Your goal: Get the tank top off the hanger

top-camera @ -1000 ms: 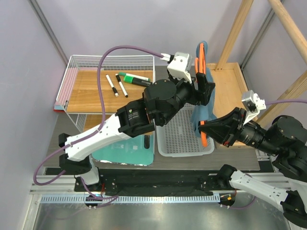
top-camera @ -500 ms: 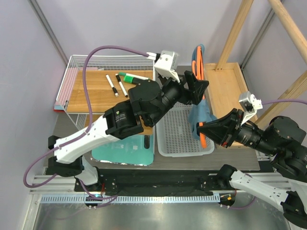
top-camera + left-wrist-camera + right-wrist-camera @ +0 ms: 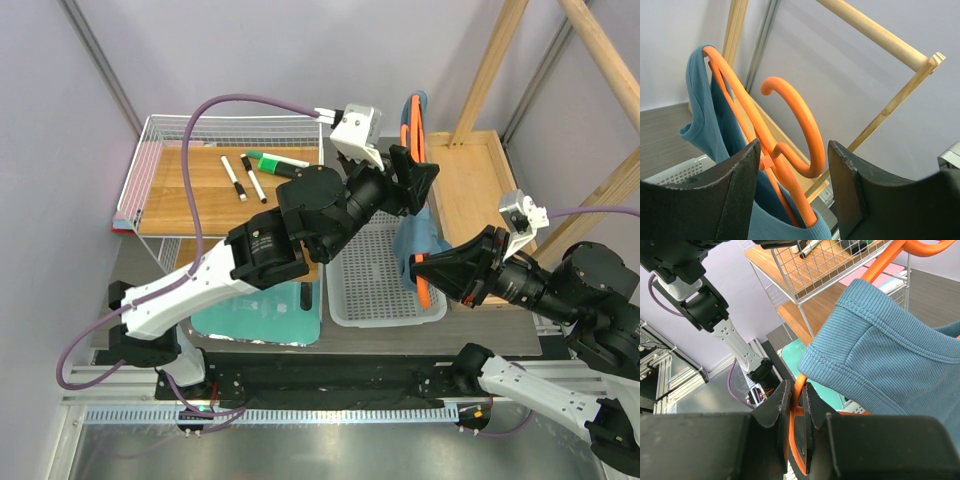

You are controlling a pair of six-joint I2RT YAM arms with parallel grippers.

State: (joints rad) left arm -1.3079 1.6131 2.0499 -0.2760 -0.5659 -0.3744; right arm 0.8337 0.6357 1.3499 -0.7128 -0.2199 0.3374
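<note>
**Tank top on hanger, held between two arms**

The tank top (image 3: 420, 243) is a dusty teal-blue ribbed garment with stitched edging. It is draped over the hanger (image 3: 412, 128), one strap looped over the upper shoulder of the frame and the body gathered in soft folds lower down. The hanger is thin, bright orange plastic with a curved hook. It is held in the air, edge-on to the overhead camera, above the right rim of the white basket (image 3: 372, 300).

The right gripper (image 3: 796, 390) has its jaws pressed together on the hanger's lower bar, which shows orange between the fingers, with the tank top's hem just above them. The left gripper (image 3: 794, 145) has its jaws spread to either side of the hook's neck. Whether the left finger (image 3: 742, 185) touches the hanger cannot be told.

Compared with one second before, the left wrist sits further left in the overhead view, and its fingers now cover less of the tank top. The right gripper's hold is unchanged.
</note>
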